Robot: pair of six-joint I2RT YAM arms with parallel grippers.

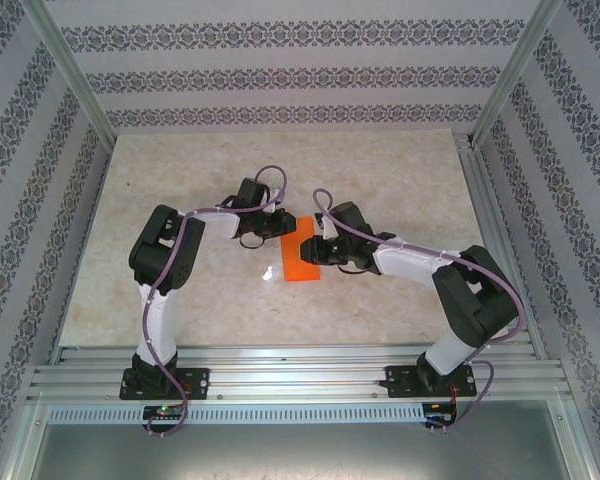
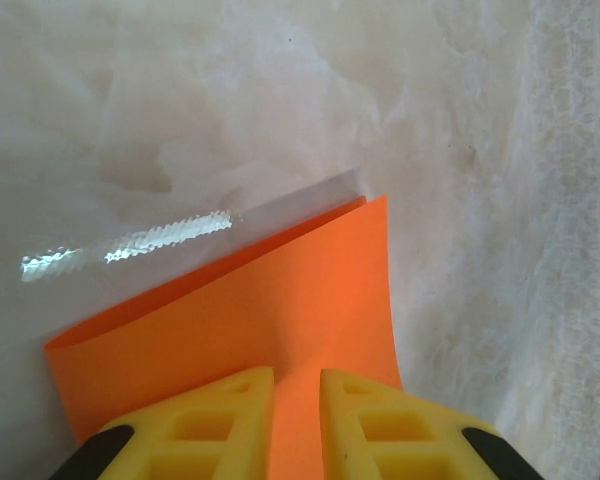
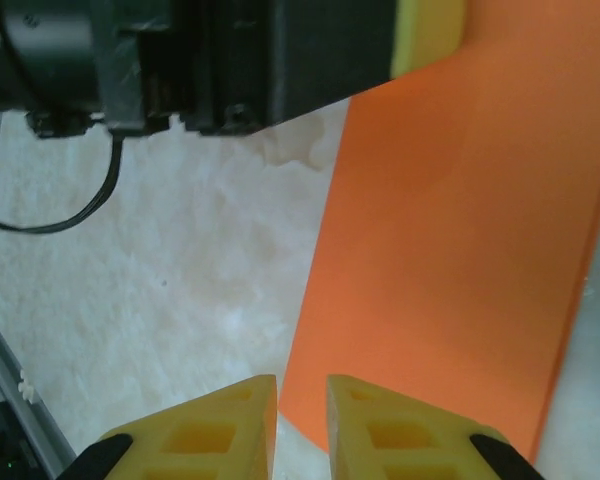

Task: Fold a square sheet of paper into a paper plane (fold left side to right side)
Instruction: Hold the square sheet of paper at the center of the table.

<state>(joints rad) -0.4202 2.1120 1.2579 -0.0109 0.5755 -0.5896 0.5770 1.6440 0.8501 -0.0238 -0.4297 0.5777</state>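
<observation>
Paper (image 1: 302,262): lying folded on the table (image 1: 180,200).
Left claw (image 2: 297,420): reaching over it, fingers slightly parted.
Right claw (image 3: 302,425): moving above its edge, slightly parted.

The square sheet of paper (image 1: 302,258) is thin orange paper, matt and smooth. The table (image 1: 380,180) has a pale, marbled top, like stone or laminate, smooth and half-glossy, with a bright streak of reflected light on it. The left gripper (image 2: 297,385) and right gripper (image 3: 302,390) have fingers of matt yellow moulded plastic. The arm shells (image 1: 158,325) are glossy white and duller black plastic. The near rails (image 1: 300,370) are ribbed, brushed metal.
</observation>
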